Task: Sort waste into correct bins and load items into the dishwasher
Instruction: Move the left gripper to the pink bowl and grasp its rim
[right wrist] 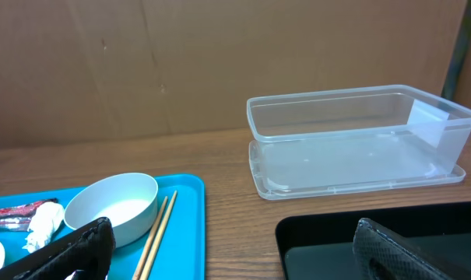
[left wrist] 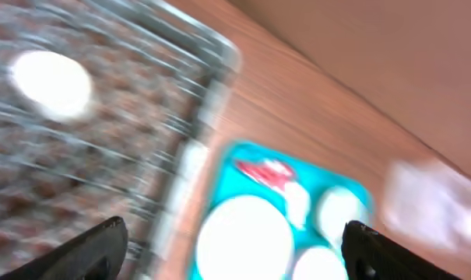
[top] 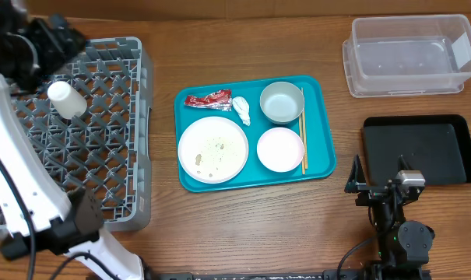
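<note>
Risk no. 1 is the rice-like scraps (top: 212,145) on the white plate (top: 229,134): if the plate is tipped or racked before scraping, bits will prob. spill onto the teal tray (top: 319,101) or drop thru the lattice of the dish rack (top: 110,155). Risk 2: the red wrapper (top: 208,99) and tissue wad (top: 241,110) lie touching, squeezed betw. the plate rim and the grey-blue bowl (top: 281,103). A wide grab could take both at once or shove the bowl, and they likely go to diff. bins. Chopsticks (top: 302,128) lie along the right side of both bowls, just beside the pink bowl (top: 280,149), so lifting either bowl may roll them. The small white cup (top: 66,99) sits in the rack's far-left part; can't tell if it's upright. The left arm reaches over the rack's far corner. Its wrist view is smeared, but the left gripper (left wrist: 233,227) shows jaws spread wide w/ nothing betw. them. The right gripper (right wrist: 233,229) is also spread wide and empty. It sits low near the table's front edge, just by the black tray (top: 422,148), facing the clear tub (top: 410,56). Both bins look empty.
</note>
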